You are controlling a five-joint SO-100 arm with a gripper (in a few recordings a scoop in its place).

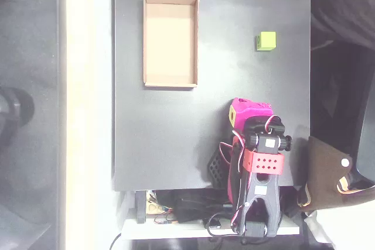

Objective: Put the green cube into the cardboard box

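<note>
Magenta gripper (241, 111) sat folded above the arm at the desk's (176, 144) lower right; jaw state could not be determined (overhead view foreshortened it). Green cube (266, 41) rested upper right, well apart from the cardboard box (170, 39), upper left.

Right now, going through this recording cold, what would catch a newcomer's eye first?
Most likely the magenta arm, folded up at the lower right of the dark table in the overhead view, with its hand drawn back above nothing in particular. Next comes the green cube, bright and alone near the table's upper right. The cardboard box sits at the upper left, open, well apart from the cube.
</note>
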